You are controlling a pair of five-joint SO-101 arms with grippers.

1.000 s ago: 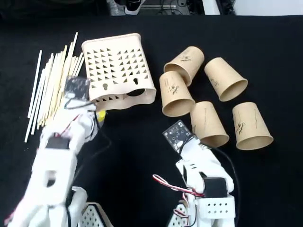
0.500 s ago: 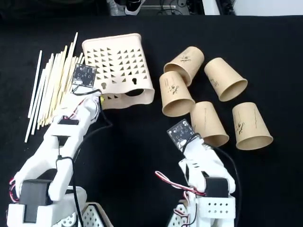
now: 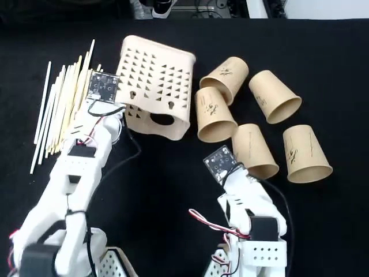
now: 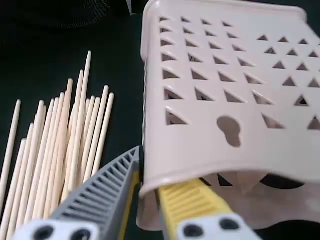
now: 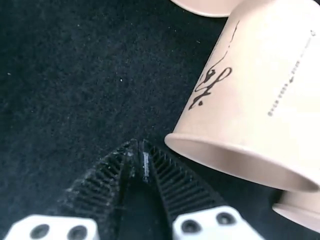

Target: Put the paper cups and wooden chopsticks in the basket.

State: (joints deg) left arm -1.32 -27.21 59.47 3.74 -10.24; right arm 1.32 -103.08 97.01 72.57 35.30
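A: Surface?
B: Table under black cloth (image 3: 164,173), matte, lint specks in R wrist view. Behind the back edge: dark kit w/ cables (image 3: 190,7).

A: Task items, pos.?
B: Basket (image 3: 154,81) mid-left, tilted on its side, perforated wall up, rim toward the arms. Chopsticks (image 3: 57,112) in a loose fan on the cloth just left of it, running lengthwise away from the arms. Five paper cups (image 3: 252,149) on their sides, clustered right of basket. The closest one is just beside basket's corner; contact n/d.

A: End effectors?
B: L gripper (image 4: 147,172) clamped on basket rim, grey finger outside the wall, yellow one inside. R gripper (image 5: 139,150) pinched together, holding nothing, tips just beside the rim of a cup (image 5: 250,100) w/ a small gap.

A: Any print?
B: Cups carry a dark brush-script mark + a thin line of small type down the side; too small to read. Basket: triangle cut-outs, two keyhole slots.

A: Room to move?
B: Bare cloth strip between the two arm bases and in front of basket. Wide band of cloth behind cups up to back edge. Outermost sticks lie near left edge of high view.
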